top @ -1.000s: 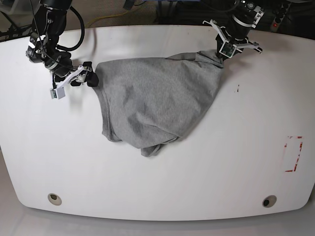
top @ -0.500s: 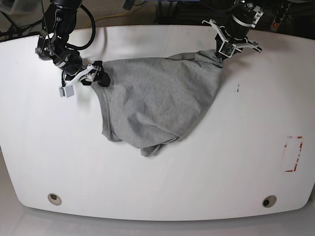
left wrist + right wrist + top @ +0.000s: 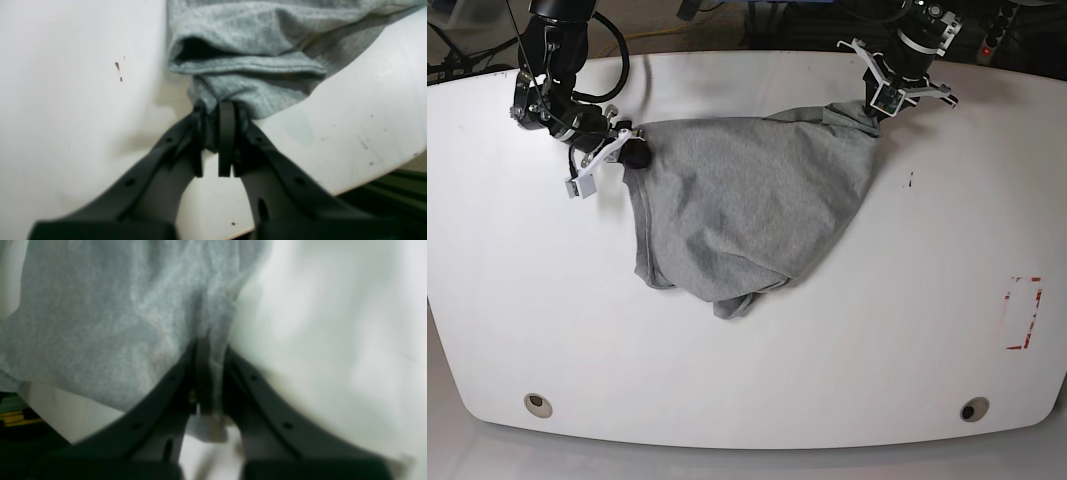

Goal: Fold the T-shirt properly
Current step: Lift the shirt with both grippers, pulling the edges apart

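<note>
Rumpled grey T-shirt (image 3: 747, 205) on white table (image 3: 747, 380).

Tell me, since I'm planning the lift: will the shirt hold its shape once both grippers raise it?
Probably not. The shirt lies rumpled, bunched at its near edge, so it should sag between the left gripper and right gripper. Each pinches only a small fold, so cloth might slip out. It looks thin, likely light.

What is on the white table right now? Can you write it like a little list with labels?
cloth: soft heather-grey cotton T-shirt, bunched, not yet folded
surface: white table
left gripper: shut on a hemmed bunch of the T-shirt near the table's far edge
right gripper: shut on the T-shirt's edge at the other end
marks: red outlined rectangle on the table, away from the cloth
</note>
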`<move>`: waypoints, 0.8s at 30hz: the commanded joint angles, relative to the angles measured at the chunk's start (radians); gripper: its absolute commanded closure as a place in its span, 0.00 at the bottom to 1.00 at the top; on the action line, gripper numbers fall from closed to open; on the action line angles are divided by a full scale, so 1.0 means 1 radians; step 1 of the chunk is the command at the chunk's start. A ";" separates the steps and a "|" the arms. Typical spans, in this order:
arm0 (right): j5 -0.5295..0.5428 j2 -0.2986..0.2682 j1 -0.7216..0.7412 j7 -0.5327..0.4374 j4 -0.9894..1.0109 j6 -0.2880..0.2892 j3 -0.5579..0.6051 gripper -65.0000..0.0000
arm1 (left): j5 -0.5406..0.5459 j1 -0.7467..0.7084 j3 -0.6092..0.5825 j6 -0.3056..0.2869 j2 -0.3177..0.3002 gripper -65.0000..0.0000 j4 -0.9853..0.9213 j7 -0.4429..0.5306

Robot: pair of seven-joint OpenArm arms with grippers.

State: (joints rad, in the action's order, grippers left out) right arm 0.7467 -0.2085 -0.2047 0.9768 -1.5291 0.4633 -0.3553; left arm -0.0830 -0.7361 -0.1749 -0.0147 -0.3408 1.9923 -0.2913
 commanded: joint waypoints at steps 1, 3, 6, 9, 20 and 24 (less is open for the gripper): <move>0.006 -0.021 -0.005 -0.006 -0.017 -0.001 -0.020 1.00 | -0.004 -0.004 0.001 0.006 -0.002 1.00 0.017 0.025; 0.007 -0.021 -0.014 -0.006 -0.018 -0.001 -0.046 1.00 | -0.004 -0.004 0.001 0.006 -0.002 1.00 0.017 0.025; 0.006 -0.039 -0.028 -0.006 -0.046 0.002 -0.083 1.00 | -0.002 -0.004 0.002 0.006 -0.002 1.00 0.017 0.027; 0.007 -0.064 -0.052 -0.006 -0.093 0.004 -0.093 1.00 | -0.001 -0.004 0.004 0.006 -0.002 1.00 0.017 0.027; 0.007 -0.136 -0.069 -0.006 -0.314 0.005 -0.135 1.00 | 0.001 0.077 0.013 0.008 -0.001 1.00 0.022 0.022; 0.007 -0.170 -0.014 -0.006 -0.353 0.005 -0.135 1.00 | -0.001 0.118 0.035 0.008 -0.004 1.00 0.022 0.013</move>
State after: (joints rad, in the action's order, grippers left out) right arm 0.7361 -0.3492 -0.2485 1.0031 -1.8565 0.4686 -0.4835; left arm -0.0807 -0.6254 -0.1577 -0.0200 -0.3363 1.9934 -0.2985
